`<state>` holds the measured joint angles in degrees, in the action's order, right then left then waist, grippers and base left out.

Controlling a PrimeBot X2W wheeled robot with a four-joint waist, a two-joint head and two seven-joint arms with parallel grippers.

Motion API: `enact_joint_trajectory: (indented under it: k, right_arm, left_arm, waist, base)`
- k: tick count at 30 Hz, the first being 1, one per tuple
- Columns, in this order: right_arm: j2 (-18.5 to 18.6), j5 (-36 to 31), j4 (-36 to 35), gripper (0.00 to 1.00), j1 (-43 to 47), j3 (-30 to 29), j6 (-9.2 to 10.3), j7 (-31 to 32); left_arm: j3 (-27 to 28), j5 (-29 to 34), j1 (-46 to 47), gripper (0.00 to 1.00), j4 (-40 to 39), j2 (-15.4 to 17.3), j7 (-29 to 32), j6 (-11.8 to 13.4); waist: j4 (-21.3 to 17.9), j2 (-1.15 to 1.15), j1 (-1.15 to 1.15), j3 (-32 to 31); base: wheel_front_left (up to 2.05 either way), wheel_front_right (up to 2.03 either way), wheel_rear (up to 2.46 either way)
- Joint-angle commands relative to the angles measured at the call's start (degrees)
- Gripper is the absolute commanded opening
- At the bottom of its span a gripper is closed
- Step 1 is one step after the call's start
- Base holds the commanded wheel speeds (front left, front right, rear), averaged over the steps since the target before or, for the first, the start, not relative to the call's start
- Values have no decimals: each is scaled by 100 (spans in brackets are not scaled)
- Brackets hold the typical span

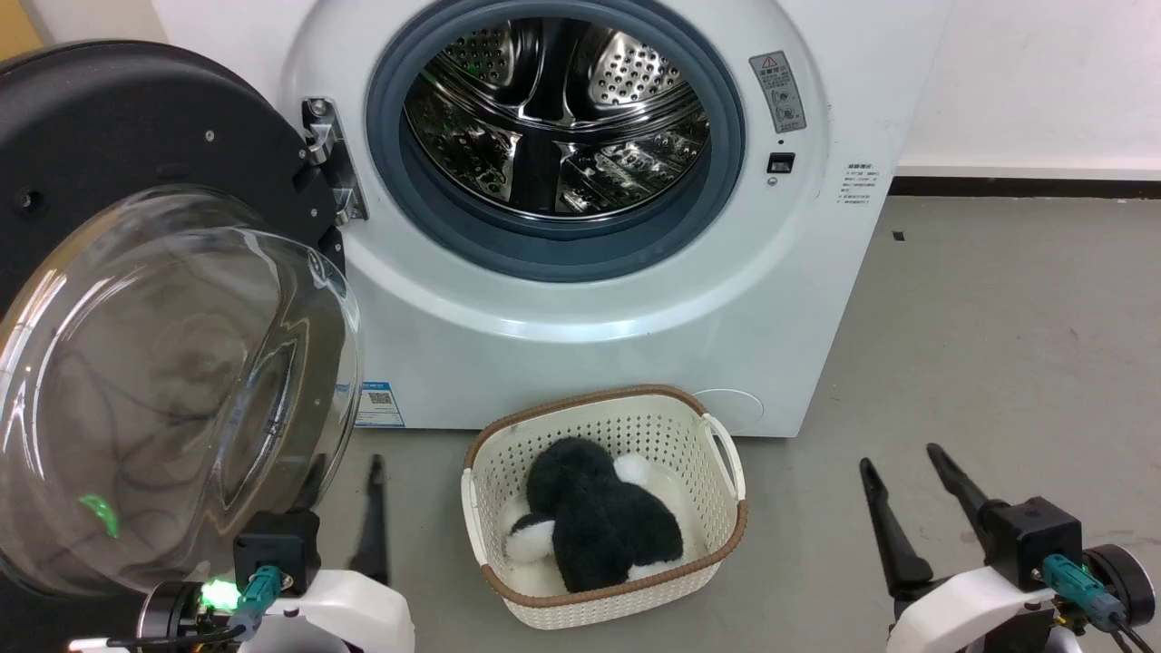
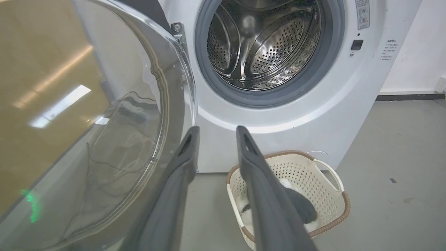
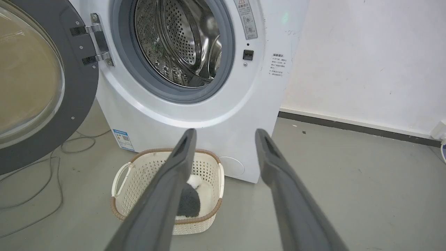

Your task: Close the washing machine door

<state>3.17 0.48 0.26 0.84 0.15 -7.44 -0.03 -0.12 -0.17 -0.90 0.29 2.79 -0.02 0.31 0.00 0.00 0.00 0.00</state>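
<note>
Though wide open, washing machine door [image 1: 172, 363] black-rimmed (clear domed glass).

You are looking at a plain room set up as a laundry corner, more test space than lived-in home. A white front-loading washing machine [image 1: 635, 326] stands at twelve o'clock against a bare white wall [image 1: 1043, 82], with a black skirting strip [image 1: 1025, 187] at two o'clock. The floor [image 1: 998, 345] is bare and grey. A cream laundry basket [image 1: 590, 426] sits at six o'clock, and in the right wrist view loose cables [image 3: 78, 150] trail at nine o'clock.
</note>
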Motion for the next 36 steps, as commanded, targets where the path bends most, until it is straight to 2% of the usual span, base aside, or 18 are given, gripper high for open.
enact_joint_trajectory:
  k: [1, 19, 36]
  right_arm:
    - [-2, 21, 6, 100, 3, -10, 0, -24]
    - [-6, 183, 70, 100, 36, -24, -1, -241]
    - [-9, 340, 109, 100, 89, 0, -1, -432]
  left_arm:
    - [-5, -8, 2, 100, 17, 0, -25, 0]
    - [-40, -64, 22, 100, 157, 2, -241, 34]
    - [-99, -89, -23, 100, 204, 6, -432, 95]
  waist:
    - [1, 0, 0, 0]
    - [134, 0, 0, -16]
    - [576, 0, 0, -54]
  base:
    - [0, 0, 0]
    - [0, 0, 0]
    - [0, 0, 0]
